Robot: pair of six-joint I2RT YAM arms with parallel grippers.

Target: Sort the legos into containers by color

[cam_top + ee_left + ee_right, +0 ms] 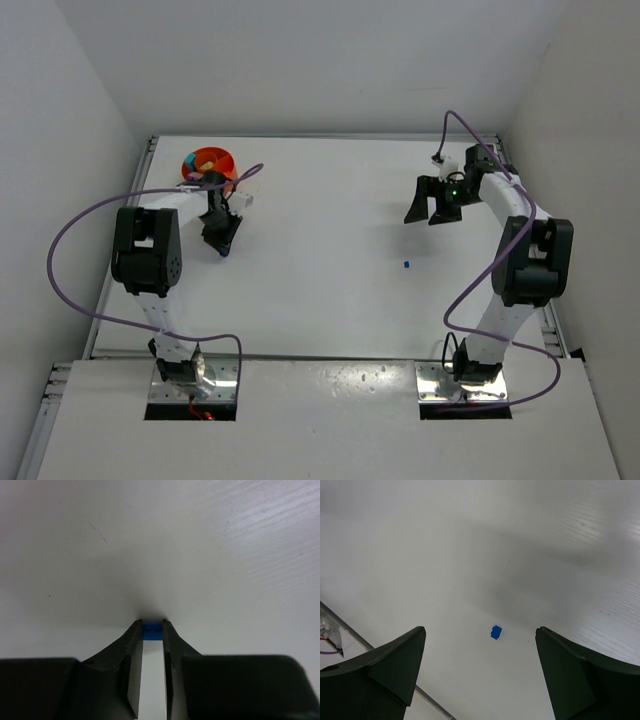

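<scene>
Left hand (152, 624) pinched small blue plastic lego brick (153, 632) on white desk (200, 555).
Right hand (431, 208) hung spread wide; second tiny blue lego bit (496, 632) lay nearby.

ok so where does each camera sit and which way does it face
top external: above and behind, looking down on the table; left arm, right arm show
left wrist: faces the table; left tool pinches a blue lego
right wrist: faces the table; open right tool shows
shared: top and right wrist both see the loose lego

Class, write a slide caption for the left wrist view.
Left fingers pinch a small blue lego on the white table.
</scene>
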